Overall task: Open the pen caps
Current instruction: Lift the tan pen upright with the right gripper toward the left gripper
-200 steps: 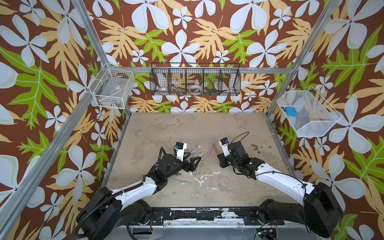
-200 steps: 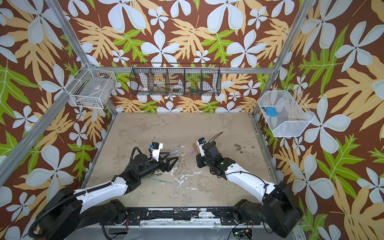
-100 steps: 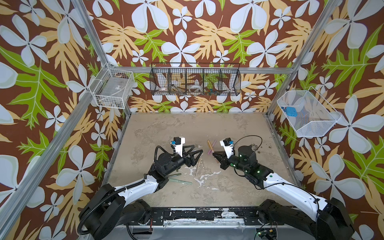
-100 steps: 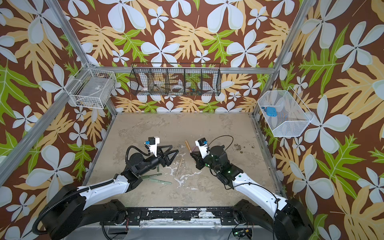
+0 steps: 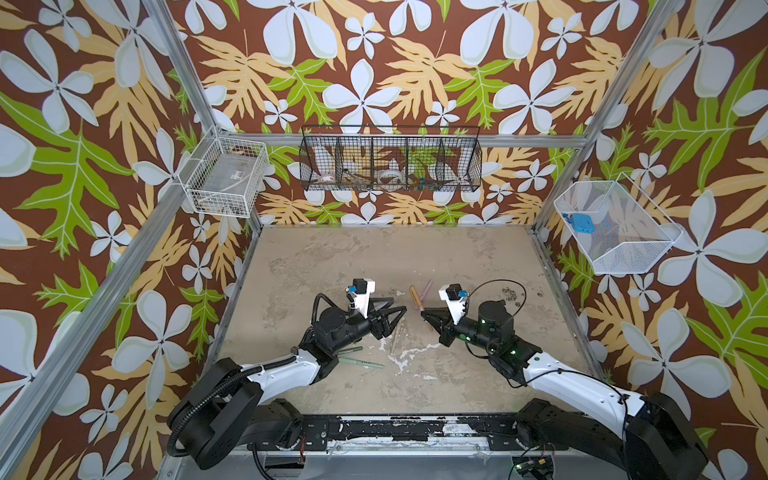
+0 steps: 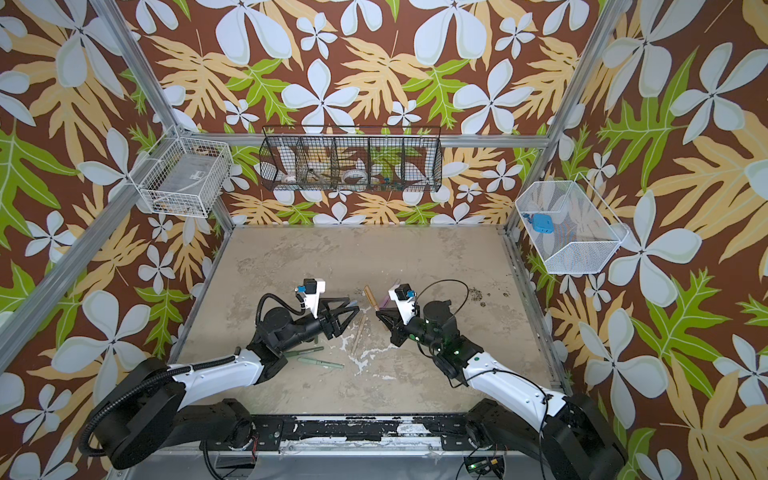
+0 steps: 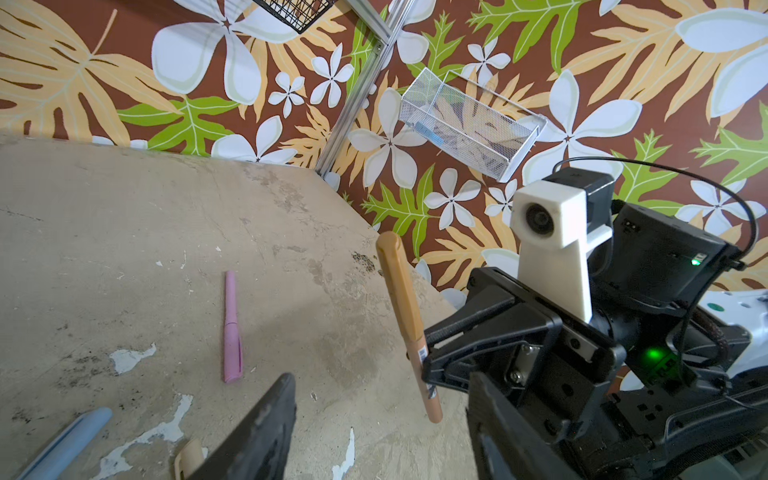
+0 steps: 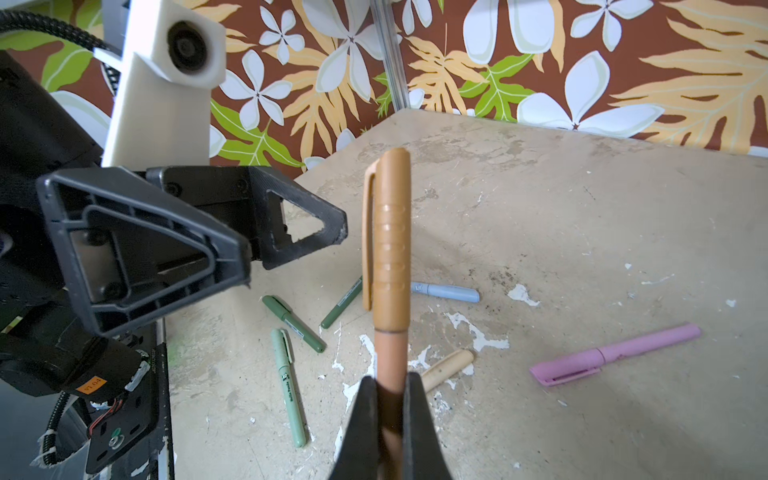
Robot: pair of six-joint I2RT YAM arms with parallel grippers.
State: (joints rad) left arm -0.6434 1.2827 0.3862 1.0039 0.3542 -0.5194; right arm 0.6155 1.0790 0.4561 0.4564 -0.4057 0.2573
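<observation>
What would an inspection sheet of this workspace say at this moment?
Surface: table, worn beige, white chipped patches.
Job's things: brown pen held off the table, cap on; pink pen, blue pen, beige pen, three green pens lying flat.
Clutter: dark specks.
Hands: right hand shut on brown pen; left hand open, not touching it.
Cables: black loop, black hose, clear of pens.
Surroundings: leaf-print walls, black basket, two white baskets.

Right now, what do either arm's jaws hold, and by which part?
Right gripper: the brown pen, by its barrel below the cap. Left gripper: nothing.
</observation>
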